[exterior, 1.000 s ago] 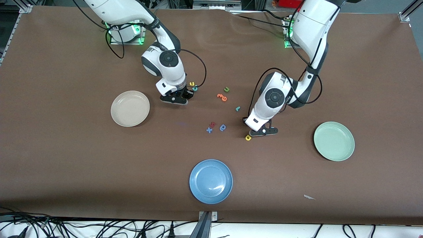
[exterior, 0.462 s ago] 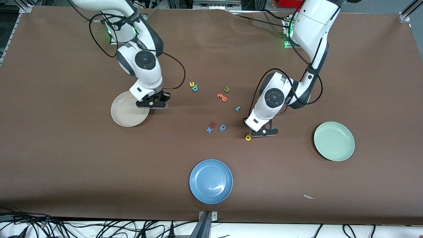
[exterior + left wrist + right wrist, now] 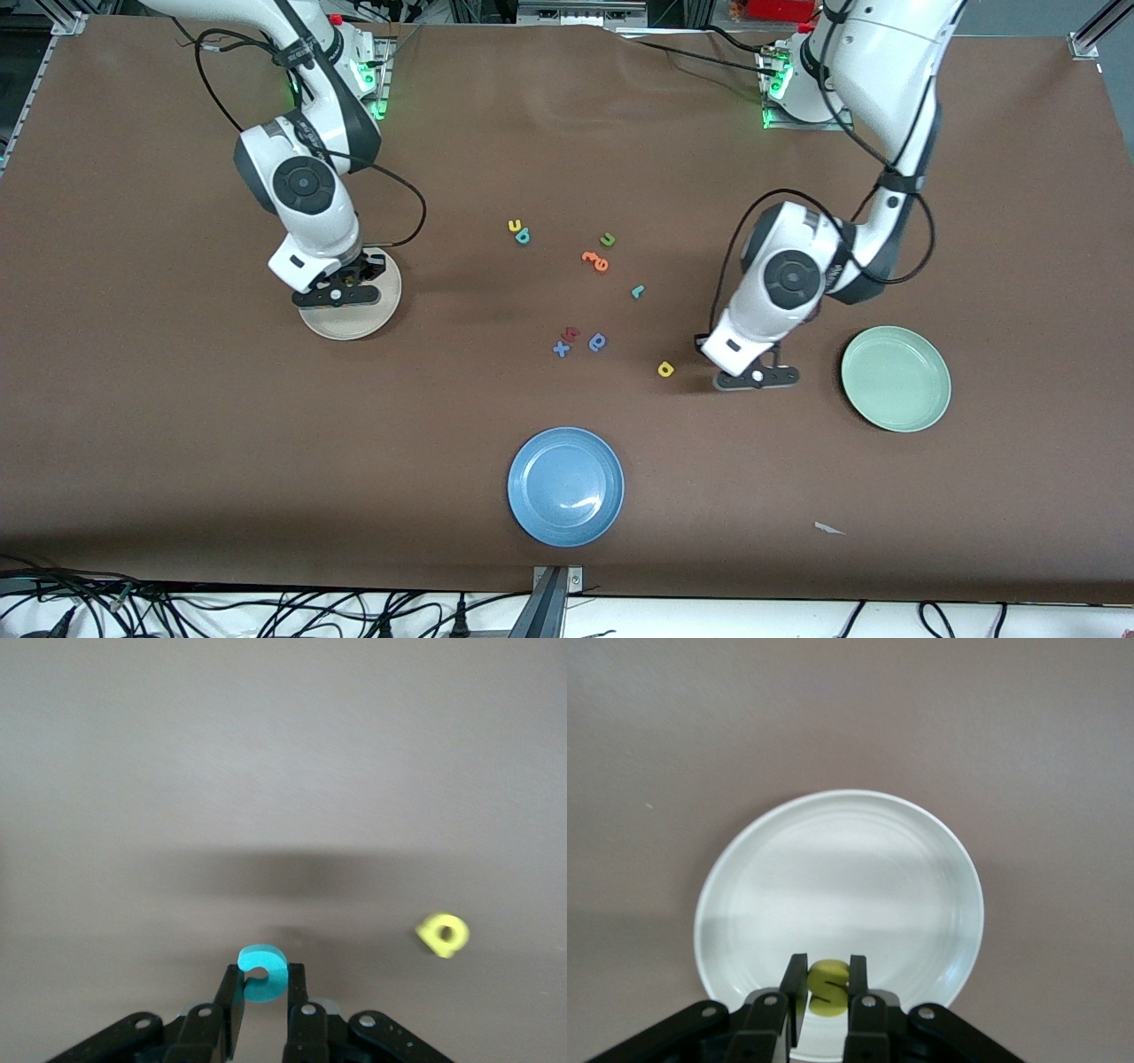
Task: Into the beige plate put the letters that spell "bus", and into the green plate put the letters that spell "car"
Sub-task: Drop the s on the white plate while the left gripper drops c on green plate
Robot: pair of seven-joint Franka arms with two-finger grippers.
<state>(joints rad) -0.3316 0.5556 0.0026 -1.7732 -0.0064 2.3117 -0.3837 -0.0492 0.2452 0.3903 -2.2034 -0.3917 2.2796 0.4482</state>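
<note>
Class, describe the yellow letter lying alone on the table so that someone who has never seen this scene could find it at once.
Start at the green plate at the left arm's end of the table. Move toward the table's middle, past the left end effector, which holds a teal letter. Just beside it lies the yellow letter, alone on bare brown cloth, apart from the other scattered letters.

Brown table cover point(image 3: 177, 425) — cables point(image 3: 266, 611) trail along its white near edge.

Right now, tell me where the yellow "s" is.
The yellow "s" is pinched in the right gripper, held over the beige plate toward the right arm's end.
</note>
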